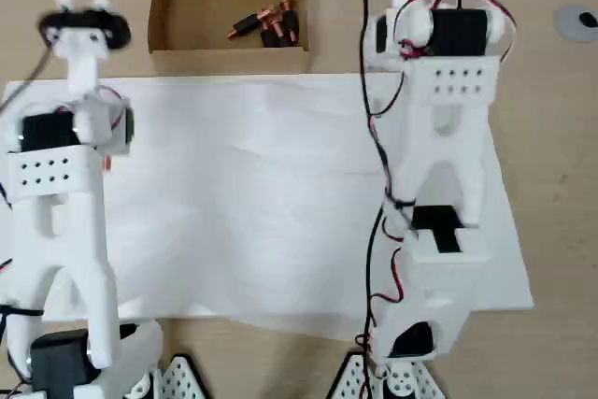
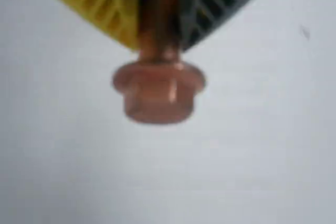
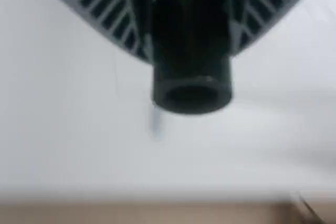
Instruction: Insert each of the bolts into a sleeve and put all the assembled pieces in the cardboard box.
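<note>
The left gripper (image 2: 160, 35), with one ribbed yellow finger and one dark finger, is closed on the smooth shank of a copper-coloured bolt (image 2: 159, 92). The bolt's round flanged head hangs free. The right gripper (image 3: 191, 45) pinches a black tubular sleeve (image 3: 192, 85); its hollow end shows, and the rest is hidden between the fingers. Both are held above the white sheet (image 1: 252, 203), in front of the cardboard box (image 1: 161, 7), where some assembled pieces (image 1: 269, 23) lie.
</note>
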